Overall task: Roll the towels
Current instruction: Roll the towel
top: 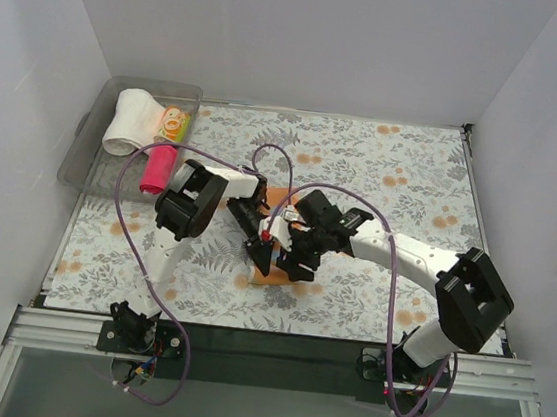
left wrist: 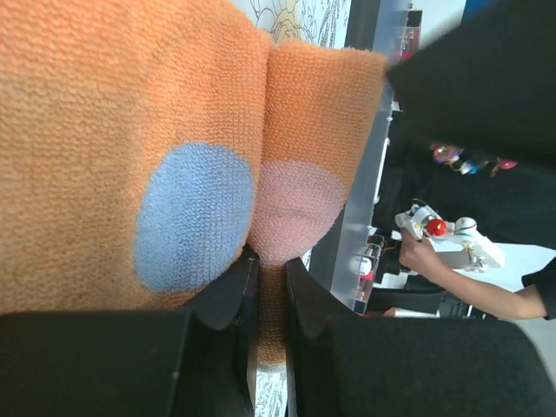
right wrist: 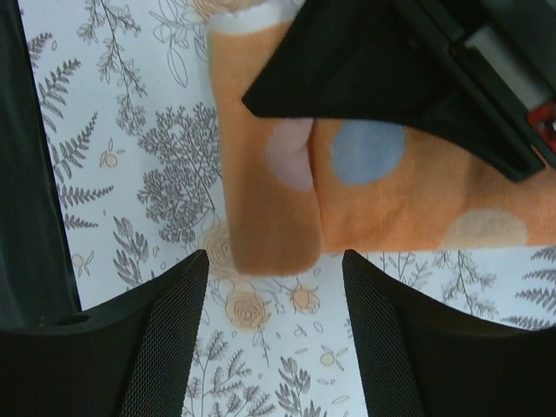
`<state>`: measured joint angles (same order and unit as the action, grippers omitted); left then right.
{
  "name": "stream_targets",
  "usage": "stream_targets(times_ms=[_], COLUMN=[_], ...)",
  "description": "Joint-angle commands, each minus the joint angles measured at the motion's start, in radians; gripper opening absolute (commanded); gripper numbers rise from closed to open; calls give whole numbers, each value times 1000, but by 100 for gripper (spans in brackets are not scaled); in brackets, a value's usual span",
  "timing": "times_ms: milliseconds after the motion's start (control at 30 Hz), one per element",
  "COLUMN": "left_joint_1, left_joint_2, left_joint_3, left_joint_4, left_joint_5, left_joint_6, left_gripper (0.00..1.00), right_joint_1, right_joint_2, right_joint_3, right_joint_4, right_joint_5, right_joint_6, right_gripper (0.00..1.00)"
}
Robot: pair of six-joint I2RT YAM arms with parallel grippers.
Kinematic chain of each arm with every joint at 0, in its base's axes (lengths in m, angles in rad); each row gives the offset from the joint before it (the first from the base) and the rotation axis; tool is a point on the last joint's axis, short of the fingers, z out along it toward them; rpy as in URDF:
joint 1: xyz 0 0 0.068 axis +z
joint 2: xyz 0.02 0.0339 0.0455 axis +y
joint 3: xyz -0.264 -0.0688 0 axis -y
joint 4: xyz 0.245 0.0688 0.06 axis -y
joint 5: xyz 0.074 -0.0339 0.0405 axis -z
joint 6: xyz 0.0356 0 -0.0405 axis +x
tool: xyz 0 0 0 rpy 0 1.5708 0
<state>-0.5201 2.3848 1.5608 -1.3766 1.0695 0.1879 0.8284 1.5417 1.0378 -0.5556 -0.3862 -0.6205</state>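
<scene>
Plain white walls (top: 299, 30) enclose a floral-covered table (top: 414, 164).

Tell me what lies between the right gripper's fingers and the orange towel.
Only bare floral table covering; the right wrist view shows the open right gripper flanking the orange towel's folded end without touching.

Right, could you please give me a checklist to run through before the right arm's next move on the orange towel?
1. Left gripper shut on a fold of the orange spotted towel: ok.
2. Right gripper open: ok.
3. Towel's turned-over end lines up with the right gripper's opening in the wrist view: ok.
4. Right gripper's height above the towel: cannot tell.
5. Roll finished: not ok, only the end is turned over.
</scene>
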Motion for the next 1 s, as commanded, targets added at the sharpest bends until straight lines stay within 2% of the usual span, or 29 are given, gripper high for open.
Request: stream_targets(times_ms=[0, 133, 333, 467, 533, 700, 800, 967], left_joint_1=[8, 12, 26, 40, 49, 89, 133, 202], left_joint_2=[50, 50, 54, 39, 16, -73, -148, -248], left_joint_3=[-24, -30, -18, -13, -16, -24, -25, -13], left_joint_4=[169, 177, 179, 179, 180, 178, 186, 189], left_joint_5=[-214, -204, -195, -183, -172, -129, -115, -126], left_joint_6=[56, 54, 47, 51, 59, 79, 74, 47], left_gripper=[7, 8, 10, 14, 17, 39, 44, 45], right_joint_1=[76, 136, 146, 146, 147, 144, 143, 129], right_joint_2=[18, 58, 112, 126, 129, 149, 152, 135], right_joint_3=[2, -45, -94, -122, -125, -104, -82, -81], right_joint_4=[126, 192, 226, 224, 211, 120, 51, -7], right_joint_5=[32, 96, 101, 86, 67, -34, -112, -166], right_joint_6=[36, 19, -5, -8, -16, -25, -24, -7], right_gripper=[57, 51, 31, 8, 1, 1, 1, 1])
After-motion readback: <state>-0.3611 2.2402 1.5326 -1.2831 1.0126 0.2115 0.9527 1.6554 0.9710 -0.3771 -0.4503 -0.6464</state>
